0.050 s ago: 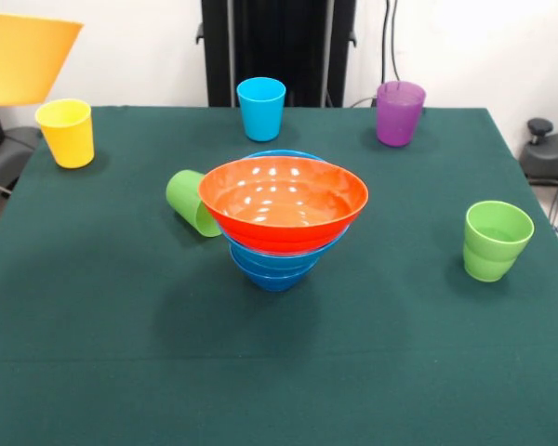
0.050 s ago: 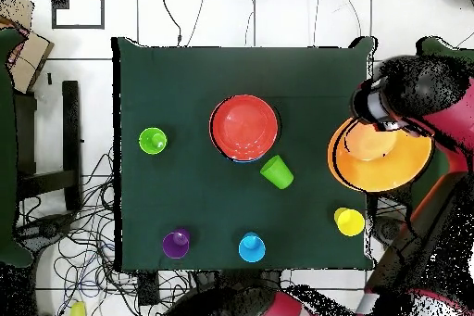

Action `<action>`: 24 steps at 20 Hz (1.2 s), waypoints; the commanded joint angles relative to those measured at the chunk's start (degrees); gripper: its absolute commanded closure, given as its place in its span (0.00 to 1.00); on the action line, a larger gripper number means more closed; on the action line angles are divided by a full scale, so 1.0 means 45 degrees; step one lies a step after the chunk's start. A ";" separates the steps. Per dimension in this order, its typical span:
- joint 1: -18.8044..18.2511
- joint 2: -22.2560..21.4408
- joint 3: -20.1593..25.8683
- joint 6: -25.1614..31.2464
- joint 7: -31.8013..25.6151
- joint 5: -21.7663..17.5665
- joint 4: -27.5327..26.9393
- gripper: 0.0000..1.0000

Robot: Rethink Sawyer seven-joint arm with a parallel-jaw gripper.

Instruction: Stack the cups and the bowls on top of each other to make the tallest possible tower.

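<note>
**Big yellow-orange bowl held high at the table's edge, tower waiting in the middle**

My arm point(image 2: 435, 99) reaches over 1 side of the green table point(image 1: 121, 353), and the big yellow-orange bowl point(image 2: 380, 155) hangs under it, clear of the cloth. From the front only part of that bowl shows, tilted, in the upper corner above the yellow cup point(image 1: 66, 133). My claw point(image 2: 378, 110) sits at the bowl's rim and seems to have hold of it there, though I cannot make out how far my fingers are closed.

The tower point(image 1: 281, 216) stands near the middle of the table: the orange-red bowl point(image 1: 284, 197) sits on top, mouth up, nested in a pile of blue bowls point(image 1: 274, 265) whose rims show beneath it. I count at least 2 blue rims; more than that I cannot tell.

1 green cup point(image 1: 192, 202) lies on its side, touching or just beside the tower, mouth pointing toward the bowls. The other green cup point(image 1: 495, 240) stands upright, well apart, toward the opposite side of the table. The light blue cup point(image 1: 261, 108) and the purple cup point(image 1: 399, 112) stand upright along the far edge, the yellow cup at a corner.
</note>
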 commanded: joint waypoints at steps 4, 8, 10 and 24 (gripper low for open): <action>0.0483 0.0447 0.1477 0.0729 -0.0888 -0.0685 -0.0300 1.00; 0.0621 0.0469 0.1425 0.0668 -0.0597 -0.0637 -0.0230 1.00; 0.0695 0.0445 0.1364 0.0713 -0.0483 -0.0626 -0.0199 1.00; 0.1190 0.0316 0.1018 0.0894 0.0155 -0.0540 -0.0006 1.00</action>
